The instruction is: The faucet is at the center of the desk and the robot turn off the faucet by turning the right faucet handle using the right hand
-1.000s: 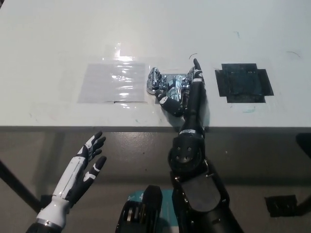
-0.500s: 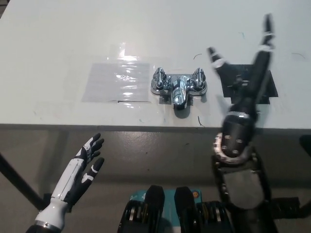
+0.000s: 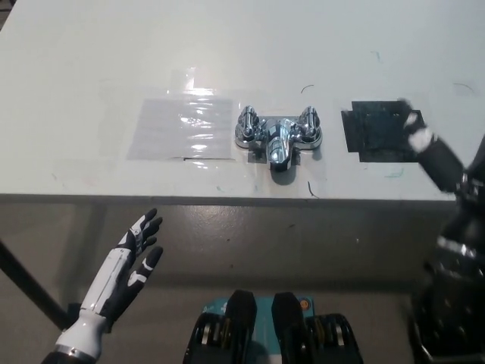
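— Faucet [image 3: 278,136] first: where does it sit?

— Near the middle of the white bench [image 3: 91,61], close to the front edge, chrome, with its spout pointing toward that edge. The left handle [image 3: 247,122] and the right handle [image 3: 309,121] stand on either side of the spout.

— What lies beside the faucet?

— A clear plastic sheet [image 3: 180,127] on its left, and a black square patch [image 3: 381,130] on its right.

— Is the right hand [image 3: 436,155] on the faucet?

— No. It is well to the right of the faucet, past the black patch, near the bench's front edge, touching no handle. It is blurred, but it is released.

— And the left hand [image 3: 130,262]?

— Below the bench's front edge, left of the faucet, released with fingers spread, holding nothing.
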You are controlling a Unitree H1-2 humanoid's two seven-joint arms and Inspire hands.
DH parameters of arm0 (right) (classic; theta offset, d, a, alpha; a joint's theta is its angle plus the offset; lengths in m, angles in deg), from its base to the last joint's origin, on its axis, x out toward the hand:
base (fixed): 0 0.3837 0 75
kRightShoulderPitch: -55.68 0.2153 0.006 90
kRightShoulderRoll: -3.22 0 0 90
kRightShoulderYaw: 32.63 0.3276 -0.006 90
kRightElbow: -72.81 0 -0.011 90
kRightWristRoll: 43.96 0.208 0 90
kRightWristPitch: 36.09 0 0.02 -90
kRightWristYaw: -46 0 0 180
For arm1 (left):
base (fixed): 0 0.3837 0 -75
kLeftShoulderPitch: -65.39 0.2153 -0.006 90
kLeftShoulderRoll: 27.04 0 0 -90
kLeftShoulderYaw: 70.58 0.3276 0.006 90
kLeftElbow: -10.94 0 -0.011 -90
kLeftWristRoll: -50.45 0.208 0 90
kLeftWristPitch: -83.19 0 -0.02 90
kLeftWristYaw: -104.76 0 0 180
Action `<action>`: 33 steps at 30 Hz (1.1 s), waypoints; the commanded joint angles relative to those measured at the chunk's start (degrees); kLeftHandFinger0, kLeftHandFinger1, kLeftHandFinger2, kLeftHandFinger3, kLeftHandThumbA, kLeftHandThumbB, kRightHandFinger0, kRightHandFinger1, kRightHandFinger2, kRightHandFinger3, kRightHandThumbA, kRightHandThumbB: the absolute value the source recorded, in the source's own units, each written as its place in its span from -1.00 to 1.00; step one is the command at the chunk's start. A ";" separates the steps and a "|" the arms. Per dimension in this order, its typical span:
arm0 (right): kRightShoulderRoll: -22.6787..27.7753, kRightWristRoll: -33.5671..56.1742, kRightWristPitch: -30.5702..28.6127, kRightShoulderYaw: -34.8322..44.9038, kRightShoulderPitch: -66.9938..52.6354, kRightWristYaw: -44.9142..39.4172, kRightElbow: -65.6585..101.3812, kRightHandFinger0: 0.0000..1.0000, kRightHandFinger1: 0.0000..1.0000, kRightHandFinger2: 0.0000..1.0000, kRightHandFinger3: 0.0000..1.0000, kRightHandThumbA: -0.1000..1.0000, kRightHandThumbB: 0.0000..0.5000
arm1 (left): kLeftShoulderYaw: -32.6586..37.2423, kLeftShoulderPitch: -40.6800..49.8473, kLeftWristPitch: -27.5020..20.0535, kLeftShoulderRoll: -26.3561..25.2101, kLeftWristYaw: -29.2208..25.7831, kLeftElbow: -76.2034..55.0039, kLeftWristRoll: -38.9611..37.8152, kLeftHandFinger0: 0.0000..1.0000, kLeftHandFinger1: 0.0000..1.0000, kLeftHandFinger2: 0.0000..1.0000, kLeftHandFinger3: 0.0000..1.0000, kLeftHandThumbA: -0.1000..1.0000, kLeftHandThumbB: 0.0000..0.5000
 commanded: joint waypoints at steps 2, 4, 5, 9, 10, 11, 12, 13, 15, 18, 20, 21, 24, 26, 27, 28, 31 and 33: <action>9.60 12.50 -8.28 -7.14 -9.56 -17.18 3.42 1.00 1.00 1.00 1.00 1.00 -0.03 | -1.12 0.61 -3.74 0.50 0.07 -1.86 -3.05 1.00 1.00 1.00 1.00 0.76 -0.13; 10.36 13.48 -9.04 -6.96 -12.05 -17.27 1.08 1.00 1.00 1.00 1.00 1.00 0.03 | -1.36 0.17 -3.66 0.39 0.18 -1.99 -3.57 1.00 1.00 1.00 1.00 0.76 -0.16; 10.44 13.44 -9.33 -6.79 -12.38 -17.09 0.32 1.00 1.00 1.00 1.00 1.00 -0.03 | -1.48 -0.34 -3.77 0.34 0.20 -1.75 -3.78 1.00 1.00 1.00 1.00 0.76 -0.16; 10.51 13.72 -10.65 -6.70 -15.53 -17.35 -1.23 1.00 1.00 1.00 1.00 1.00 -0.20 | -1.79 -0.40 -4.55 0.61 0.21 -1.38 -4.61 1.00 1.00 1.00 1.00 0.78 -0.13; 10.42 14.18 -10.87 -6.72 -16.63 -17.61 -1.71 1.00 1.00 1.00 1.00 1.00 -0.24 | -1.88 -0.36 -5.33 0.72 0.14 -0.90 -4.74 1.00 1.00 1.00 1.00 0.79 -0.15; 10.23 14.38 -11.05 -6.68 -17.47 -17.95 -2.08 1.00 1.00 1.00 1.00 1.00 -0.21 | -1.98 -0.15 -5.90 0.79 0.11 -0.63 -4.91 1.00 1.00 1.00 1.00 0.78 -0.15; 9.92 14.25 -11.45 -6.50 -18.11 -18.21 -2.72 1.00 1.00 1.00 1.00 1.00 -0.22 | -2.09 -0.07 -6.45 0.89 0.04 -0.36 -5.03 1.00 1.00 1.00 1.00 0.77 -0.18; 9.50 14.23 -12.08 -6.38 -18.64 -18.35 -4.10 1.00 1.00 1.00 1.00 1.00 -0.17 | -2.23 0.00 -6.99 0.98 -0.02 0.12 -5.20 1.00 1.00 1.00 1.00 0.79 -0.16; 8.94 14.89 -12.54 -6.11 -19.22 -19.04 -5.81 1.00 1.00 1.00 1.00 1.00 -0.04 | -2.32 0.25 -7.26 0.99 -0.17 0.39 -4.95 1.00 1.00 1.00 1.00 0.83 -0.09; 8.19 17.26 -13.84 -5.77 -19.57 -20.45 -8.61 1.00 1.00 1.00 1.00 1.00 0.03 | -2.60 0.28 -7.80 1.12 -0.53 0.80 -4.53 1.00 1.00 1.00 1.00 0.88 0.01; 7.74 18.21 -14.62 -5.50 -19.77 -21.43 -10.53 1.00 1.00 1.00 1.00 1.00 0.00 | -2.95 0.18 -8.26 1.27 -0.80 1.20 -4.28 1.00 1.00 1.00 1.00 0.91 0.10; 7.70 18.39 -15.23 -5.48 -19.83 -21.88 -11.67 1.00 1.00 1.00 1.00 1.00 -0.04 | -3.13 0.13 -8.20 1.28 -0.82 1.27 -4.36 1.00 1.00 1.00 1.00 0.93 0.15; 7.24 17.38 -15.52 -5.00 -20.66 -22.17 -13.26 1.00 1.00 1.00 1.00 1.00 -0.12 | -3.48 0.36 -8.30 1.43 -0.83 1.30 -4.18 1.00 1.00 1.00 1.00 0.90 0.08; 7.04 17.40 -15.60 -4.60 -21.11 -22.65 -14.69 1.00 1.00 1.00 1.00 1.00 -0.16 | -3.66 0.38 -8.45 1.65 -0.93 1.48 -4.04 1.00 1.00 1.00 1.00 0.89 0.08; 7.05 17.35 -16.18 -4.49 -21.19 -22.98 -15.75 1.00 1.00 1.00 1.00 1.00 -0.17 | -3.74 0.42 -8.06 1.78 -0.91 1.39 -4.29 1.00 1.00 1.00 1.00 0.87 0.08; 7.14 16.71 -16.50 -4.43 -21.20 -23.19 -16.79 1.00 1.00 1.00 1.00 1.00 -0.15 | -3.78 0.30 -8.01 1.76 -0.91 1.44 -4.22 1.00 1.00 1.00 1.00 0.87 0.07; 7.38 15.40 -16.17 -4.49 -21.27 -23.81 -17.68 1.00 1.00 1.00 1.00 1.00 -0.01 | -3.83 0.09 -7.65 1.83 -1.14 1.48 -3.62 1.00 1.00 1.00 1.00 0.87 0.05; 7.28 14.95 -16.62 -4.57 -21.04 -24.15 -18.49 1.00 1.00 1.00 1.00 1.00 0.00 | -3.84 -0.15 -7.27 1.62 -1.05 1.52 -3.34 1.00 1.00 1.00 1.00 0.87 0.04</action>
